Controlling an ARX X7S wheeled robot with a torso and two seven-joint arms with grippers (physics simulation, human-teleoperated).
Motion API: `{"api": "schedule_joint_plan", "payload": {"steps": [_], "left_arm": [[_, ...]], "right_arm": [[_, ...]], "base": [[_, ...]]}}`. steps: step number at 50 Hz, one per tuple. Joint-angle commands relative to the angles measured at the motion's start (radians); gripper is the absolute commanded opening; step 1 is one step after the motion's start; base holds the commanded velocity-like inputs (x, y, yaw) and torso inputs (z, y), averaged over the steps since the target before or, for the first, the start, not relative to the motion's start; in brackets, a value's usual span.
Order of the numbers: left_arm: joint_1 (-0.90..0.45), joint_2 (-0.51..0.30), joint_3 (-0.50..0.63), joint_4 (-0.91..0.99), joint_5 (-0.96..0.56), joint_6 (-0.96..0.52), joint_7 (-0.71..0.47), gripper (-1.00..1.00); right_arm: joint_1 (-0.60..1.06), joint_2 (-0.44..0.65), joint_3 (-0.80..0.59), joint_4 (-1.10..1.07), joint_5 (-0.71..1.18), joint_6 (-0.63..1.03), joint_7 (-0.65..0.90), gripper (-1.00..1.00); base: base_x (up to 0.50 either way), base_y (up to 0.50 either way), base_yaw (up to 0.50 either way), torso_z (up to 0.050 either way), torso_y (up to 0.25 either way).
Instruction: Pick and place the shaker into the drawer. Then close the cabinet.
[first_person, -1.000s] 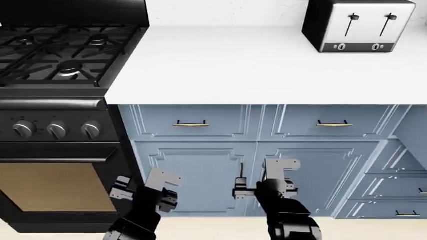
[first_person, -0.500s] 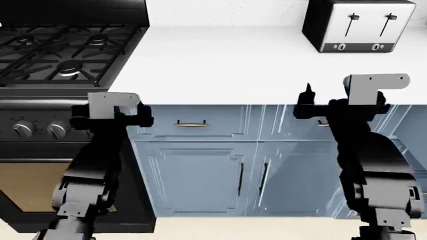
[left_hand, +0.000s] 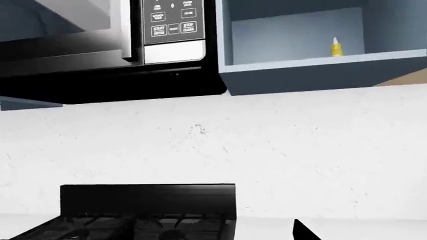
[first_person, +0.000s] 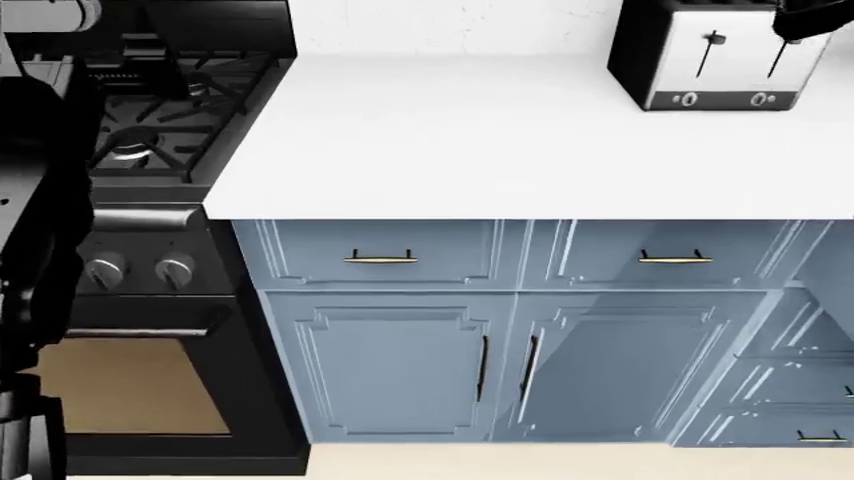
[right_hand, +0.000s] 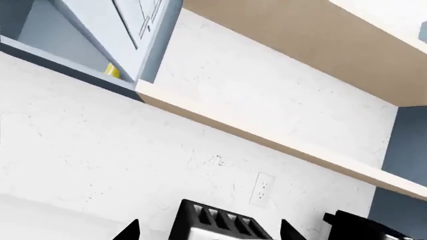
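White counter (first_person: 534, 130) runs smooth and bare up to a boxy chrome toaster (first_person: 707, 55) in the head view, blue-grey panelled cabinet (first_person: 521, 330) fronts with slim brass handles below, black stove (first_person: 134, 140) alongside. Left wrist view: speckled white wall, microwave (left_hand: 107, 45), open shelf. Right wrist view: toaster top, wall outlet (right_hand: 264, 189). Shaker unseen; drawer fronts shut; right gripper open, finger state impossible to tell for the left gripper.

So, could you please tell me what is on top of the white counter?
The counter holds a toaster at its back right and a black object further right. The stove stands beside it. No shaker shows there; the far right is out of frame.
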Motion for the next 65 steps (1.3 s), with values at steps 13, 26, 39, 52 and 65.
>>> {"api": "schedule_joint_plan", "payload": {"steps": [13,26,39,52,65], "left_arm": [[-0.008,-0.078,-0.067,0.237,-0.085,-0.107,-0.009,1.00],[-0.002,-0.083,-0.076,0.285,-0.104,-0.124,-0.017,1.00],[0.008,-0.089,-0.081,0.305,-0.109,-0.128,-0.023,1.00],[0.023,-0.089,-0.083,0.318,-0.114,-0.128,-0.027,1.00],[0.044,-0.089,-0.086,0.325,-0.119,-0.123,-0.029,1.00]], "right_arm": [[0.254,0.053,-0.107,-0.030,-0.027,0.103,-0.048,1.00],[0.339,0.058,-0.152,-0.020,-0.044,0.093,-0.065,1.00],[0.354,0.058,-0.160,-0.026,-0.044,0.075,-0.073,1.00],[0.340,0.062,-0.162,-0.042,-0.040,0.070,-0.076,1.00],[0.318,0.055,-0.141,-0.062,-0.028,0.058,-0.071,1.00]], "base": [[0.50,0.00,0.00,0.000,0.000],[0.50,0.00,0.00,0.000,0.000],[0.50,0.00,0.00,0.000,0.001],[0.50,-0.17,0.00,0.000,0.002],[0.42,-0.01,0.00,0.000,0.002]]}}
